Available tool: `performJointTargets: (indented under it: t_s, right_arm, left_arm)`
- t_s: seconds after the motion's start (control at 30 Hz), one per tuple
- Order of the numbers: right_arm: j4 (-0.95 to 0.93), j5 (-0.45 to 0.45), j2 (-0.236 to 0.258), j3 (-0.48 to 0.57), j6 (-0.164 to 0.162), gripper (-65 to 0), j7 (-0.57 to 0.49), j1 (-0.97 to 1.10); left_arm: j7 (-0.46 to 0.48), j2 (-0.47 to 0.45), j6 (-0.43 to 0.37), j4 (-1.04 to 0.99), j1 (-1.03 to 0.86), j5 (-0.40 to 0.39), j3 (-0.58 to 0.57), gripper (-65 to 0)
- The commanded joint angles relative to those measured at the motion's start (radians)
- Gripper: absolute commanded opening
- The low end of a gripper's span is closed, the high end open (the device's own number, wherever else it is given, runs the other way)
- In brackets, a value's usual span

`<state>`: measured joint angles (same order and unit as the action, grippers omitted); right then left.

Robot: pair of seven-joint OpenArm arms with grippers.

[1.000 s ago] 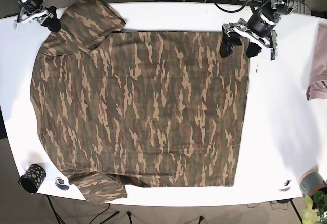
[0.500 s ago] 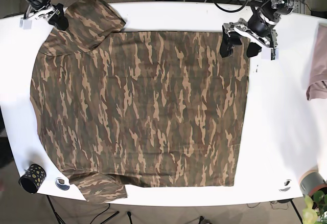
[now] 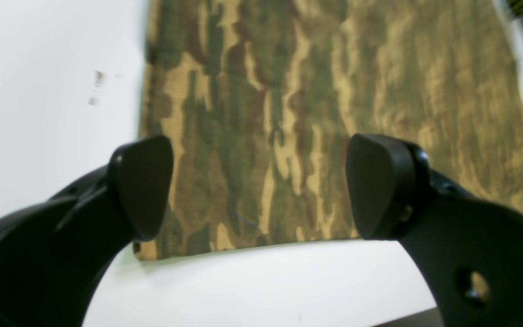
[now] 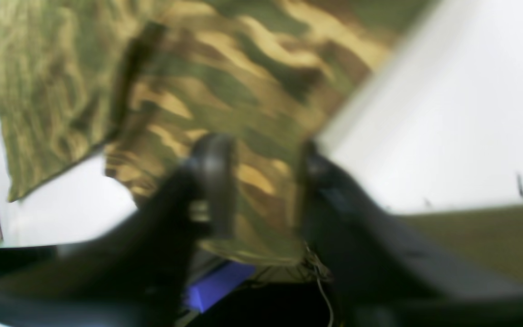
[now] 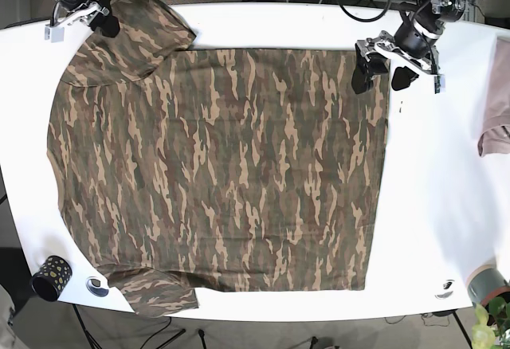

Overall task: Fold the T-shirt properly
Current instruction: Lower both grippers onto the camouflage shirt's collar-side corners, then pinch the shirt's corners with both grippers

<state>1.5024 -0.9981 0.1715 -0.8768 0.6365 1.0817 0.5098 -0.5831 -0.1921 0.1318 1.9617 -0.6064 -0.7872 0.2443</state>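
The camouflage T-shirt lies spread flat on the white table, one sleeve at the far left corner and one at the near left. My left gripper hovers open over the shirt's far right corner, its black fingers wide apart with cloth showing between them. At the far left sleeve, my right gripper appears in a blurred wrist view. Its gripper straddles the sleeve cloth with a narrow gap between the fingers.
A dark dotted cup and a tape roll sit at the near left corner. A pinkish cloth hangs in at the right edge. A grey object and a plant are at the near right.
My right gripper has moved right along the far edge onto the sleeve. The left gripper has shifted slightly right near the shirt's corner.
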Motion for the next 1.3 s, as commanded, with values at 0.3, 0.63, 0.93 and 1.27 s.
performJointTargets:
  t_s: [0.3,0.63,0.93,1.27]
  right_arm:
    - [0.013,-0.005,0.012,-0.005,0.007,-65.0,0.005,0.006]
    - [0.013,-0.005,0.012,-0.003,0.007,-65.0,0.005,0.005]
    - [0.013,-0.005,0.01,-0.002,0.009,-65.0,0.005,0.006]
    - [0.013,-0.005,0.009,-0.003,0.009,-65.0,0.005,0.008]
  left_arm:
    - [0.016,-0.008,0.007,-0.003,-0.06,-0.105,0.042,-9.4]
    - [0.019,0.0,0.007,-0.094,-0.111,-0.11,0.053,-9.6]
    - [0.019,0.0,0.021,-0.16,-0.1,-0.11,0.054,-9.6]
    - [0.018,0.0,0.088,-0.212,-0.025,-0.108,0.049,-32.4]
